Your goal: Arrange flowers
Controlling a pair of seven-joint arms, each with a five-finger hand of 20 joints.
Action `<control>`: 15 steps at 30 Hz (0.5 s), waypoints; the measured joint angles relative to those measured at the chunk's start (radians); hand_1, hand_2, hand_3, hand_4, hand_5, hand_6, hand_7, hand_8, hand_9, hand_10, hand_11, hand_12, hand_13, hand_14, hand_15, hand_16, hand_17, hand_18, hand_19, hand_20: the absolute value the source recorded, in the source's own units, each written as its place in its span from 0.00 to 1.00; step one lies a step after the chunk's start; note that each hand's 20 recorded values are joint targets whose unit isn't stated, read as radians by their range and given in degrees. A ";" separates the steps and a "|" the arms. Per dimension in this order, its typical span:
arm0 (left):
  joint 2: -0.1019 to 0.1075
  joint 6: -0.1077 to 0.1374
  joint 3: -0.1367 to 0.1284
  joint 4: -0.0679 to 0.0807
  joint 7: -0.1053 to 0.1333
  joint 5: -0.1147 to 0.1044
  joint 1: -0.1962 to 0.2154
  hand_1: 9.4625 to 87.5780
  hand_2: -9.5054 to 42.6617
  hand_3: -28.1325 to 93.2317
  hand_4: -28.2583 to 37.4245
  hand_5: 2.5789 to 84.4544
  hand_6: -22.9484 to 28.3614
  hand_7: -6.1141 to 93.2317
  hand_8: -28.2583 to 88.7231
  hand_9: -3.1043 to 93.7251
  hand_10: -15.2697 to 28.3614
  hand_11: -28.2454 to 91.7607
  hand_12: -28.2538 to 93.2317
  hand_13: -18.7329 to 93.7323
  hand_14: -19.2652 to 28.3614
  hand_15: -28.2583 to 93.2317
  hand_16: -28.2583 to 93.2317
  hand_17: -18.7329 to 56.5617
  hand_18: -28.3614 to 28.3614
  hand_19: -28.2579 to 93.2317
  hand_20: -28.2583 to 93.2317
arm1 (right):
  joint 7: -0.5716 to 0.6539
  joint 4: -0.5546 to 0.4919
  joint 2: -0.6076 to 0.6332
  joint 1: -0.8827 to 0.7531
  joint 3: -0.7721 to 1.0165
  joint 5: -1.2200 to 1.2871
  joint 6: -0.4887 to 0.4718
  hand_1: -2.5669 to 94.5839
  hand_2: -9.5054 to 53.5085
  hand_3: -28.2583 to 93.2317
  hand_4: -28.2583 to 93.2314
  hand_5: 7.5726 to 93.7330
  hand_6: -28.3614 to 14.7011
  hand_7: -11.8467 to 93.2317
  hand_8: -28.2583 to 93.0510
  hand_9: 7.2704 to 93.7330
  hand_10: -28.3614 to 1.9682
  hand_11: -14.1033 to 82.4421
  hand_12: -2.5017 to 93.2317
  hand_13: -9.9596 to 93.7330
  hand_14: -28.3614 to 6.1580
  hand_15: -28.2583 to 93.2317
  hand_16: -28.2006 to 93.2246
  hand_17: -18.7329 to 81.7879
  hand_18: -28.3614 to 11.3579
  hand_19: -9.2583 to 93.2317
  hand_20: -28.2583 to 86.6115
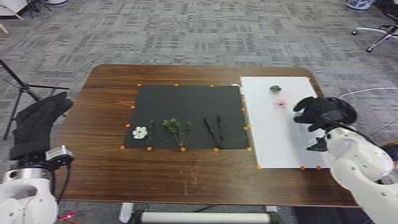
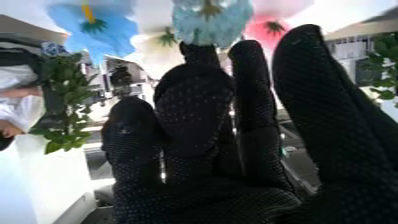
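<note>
- The right hand (image 1: 313, 111) is loosely spread, fingers slightly bent, above the white sheet (image 1: 277, 135) on the desk (image 1: 195, 180).
- The pink flower (image 1: 281, 103) lies on that sheet, left of the hand.
- In the right wrist view, a blue flower (image 2: 102, 36) is near its fingertips.
- Between the hands, a white flower (image 1: 139, 132) and green stems (image 1: 176, 129) lie on the black mat (image 1: 182, 102).
- The left hand (image 1: 37, 122) has straight fingers.

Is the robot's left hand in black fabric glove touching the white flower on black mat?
Apart: the head view shows brown table between the left hand and the white flower.
</note>
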 measured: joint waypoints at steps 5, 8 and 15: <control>-0.001 -0.002 0.002 -0.001 -0.003 0.000 0.005 0.26 0.13 0.80 0.11 0.62 0.44 0.24 0.16 0.56 0.68 0.42 0.33 0.51 0.77 0.41 0.24 0.31 0.74 0.35 0.39 | 0.010 0.026 -0.012 -0.006 -0.002 -0.043 0.001 0.61 0.00 0.74 0.08 0.60 0.73 0.38 0.28 0.69 0.59 0.31 0.24 0.90 0.73 0.75 0.45 0.73 0.34 1.00 0.68; -0.001 -0.004 0.002 -0.001 -0.007 0.000 0.005 0.26 0.13 0.80 0.11 0.62 0.44 0.24 0.16 0.56 0.68 0.42 0.33 0.51 0.77 0.41 0.24 0.31 0.74 0.35 0.39 | 0.012 0.045 -0.014 -0.007 -0.014 -0.054 0.031 0.64 0.00 0.71 0.08 0.65 0.72 0.38 0.29 0.75 0.62 0.25 0.30 0.92 0.75 0.75 0.45 0.74 0.35 1.00 0.69; 0.006 -0.007 0.000 -0.001 -0.013 0.002 0.005 0.26 0.14 0.80 0.10 0.62 0.44 0.23 0.16 0.56 0.67 0.41 0.33 0.51 0.77 0.41 0.24 0.31 0.74 0.35 0.39 | 0.005 0.089 -0.003 0.004 -0.082 -0.060 0.263 0.66 0.00 0.71 0.08 0.77 0.71 0.35 0.29 0.88 0.65 0.20 0.36 0.96 0.77 0.74 0.46 0.77 0.34 1.00 0.72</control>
